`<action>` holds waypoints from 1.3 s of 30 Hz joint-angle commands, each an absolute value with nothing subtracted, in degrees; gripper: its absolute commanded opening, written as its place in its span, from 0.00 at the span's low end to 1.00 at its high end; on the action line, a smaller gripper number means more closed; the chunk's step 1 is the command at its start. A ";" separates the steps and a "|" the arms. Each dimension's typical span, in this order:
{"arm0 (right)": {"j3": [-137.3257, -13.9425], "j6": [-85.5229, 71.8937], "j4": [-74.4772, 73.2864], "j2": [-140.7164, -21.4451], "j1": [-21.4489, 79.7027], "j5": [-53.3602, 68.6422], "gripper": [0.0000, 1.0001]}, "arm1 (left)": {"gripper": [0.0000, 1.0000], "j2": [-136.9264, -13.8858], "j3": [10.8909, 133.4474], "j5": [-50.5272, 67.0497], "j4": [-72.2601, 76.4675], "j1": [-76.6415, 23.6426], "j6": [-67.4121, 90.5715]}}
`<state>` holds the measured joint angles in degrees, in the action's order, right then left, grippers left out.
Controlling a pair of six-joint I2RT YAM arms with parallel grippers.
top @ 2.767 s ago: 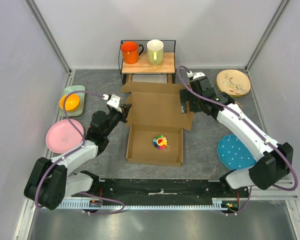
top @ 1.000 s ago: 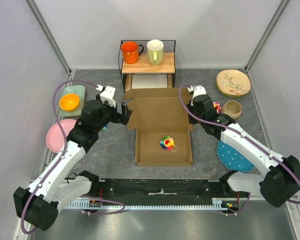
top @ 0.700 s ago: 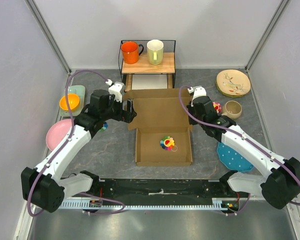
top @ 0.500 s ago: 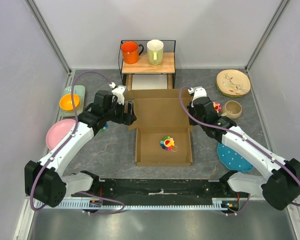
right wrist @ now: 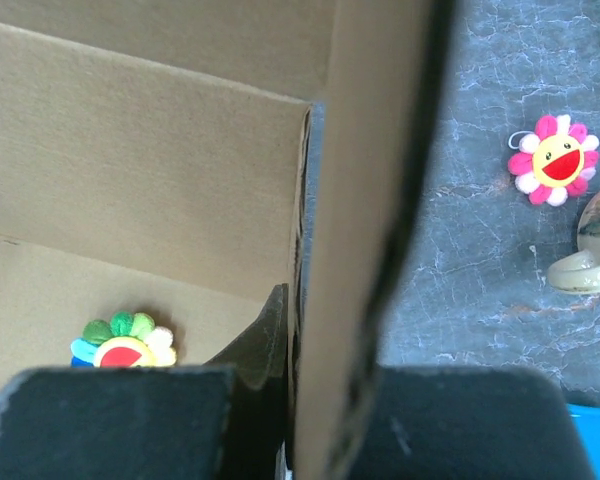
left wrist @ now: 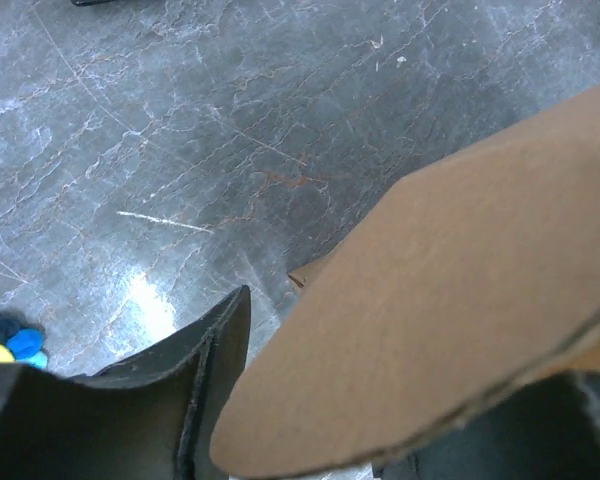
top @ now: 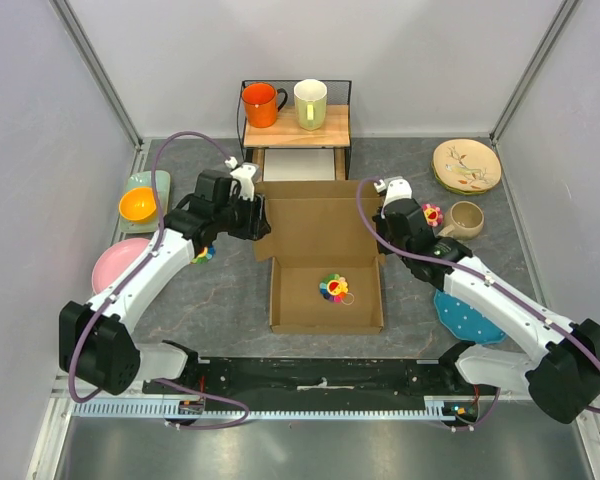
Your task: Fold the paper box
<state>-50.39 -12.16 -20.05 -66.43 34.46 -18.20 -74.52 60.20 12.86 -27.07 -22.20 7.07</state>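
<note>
The paper box (top: pixel 325 240) is brown cardboard and lies open mid-table, its lid leaning back. A rainbow flower toy (top: pixel 332 287) rests on its floor. My left gripper (top: pixel 259 216) is at the lid's left flap. In the left wrist view that flap (left wrist: pixel 450 300) passes between the parted jaws of the left gripper (left wrist: pixel 400 375), with a sliver of table showing beside one finger (left wrist: pixel 215 360). My right gripper (top: pixel 382 236) is shut on the box's right side flap (right wrist: pixel 355 200), which stands on edge in the right gripper (right wrist: pixel 330 385).
A wooden shelf (top: pixel 295 128) behind the box carries an orange mug (top: pixel 261 104) and a pale mug (top: pixel 310 103). On the left are an orange bowl (top: pixel 139 205) and a pink plate (top: pixel 120 270). To the right lie a pink flower toy (top: pixel 433 213), beige cup (top: pixel 466 218), floral plate (top: pixel 466 165) and blue plate (top: pixel 465 305).
My left arm has swung in to the lid's left flap, and its jaws have narrowed around it. The right gripper has taken hold of the right flap.
</note>
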 commanded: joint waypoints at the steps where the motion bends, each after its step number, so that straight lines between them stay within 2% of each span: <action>1: -49.92 -10.63 -19.25 -65.74 35.42 -20.56 0.00 | 0.48 -75.32 63.28 15.29 -27.16 -22.15 7.38; 2: -49.92 -10.63 -19.25 -65.83 35.51 -20.57 0.00 | 0.41 -75.41 63.11 15.21 -27.16 -22.32 7.38; 5: -49.83 -11.16 -19.16 -66.00 35.86 -21.00 0.00 | 0.28 -75.24 62.14 14.94 -26.98 -23.20 6.77; 7: -49.66 -11.77 -19.07 -66.01 36.21 -21.53 0.00 | 0.23 -74.54 61.27 13.81 -25.76 -24.34 6.15; 10: -49.48 -13.52 -19.16 -66.01 36.47 -22.85 0.00 | 0.11 -72.25 58.81 11.52 -23.30 -26.01 5.89; 11: -49.48 -14.32 -19.25 -66.01 36.56 -23.20 0.00 | 0.03 -71.64 57.41 10.82 -22.68 -26.28 6.32; 27: -47.38 -35.58 -20.83 -67.68 41.13 -33.22 0.00 | 0.02 -64.95 47.55 -12.12 -8.45 -37.52 22.23; 39: -45.09 -35.51 -17.05 -65.74 41.84 -36.03 0.00 | 0.02 -62.93 45.71 -23.55 -1.41 -40.87 30.32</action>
<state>-46.78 -33.89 -18.61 -66.61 41.43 -35.42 -65.71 46.26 -17.72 -9.63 -40.38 22.96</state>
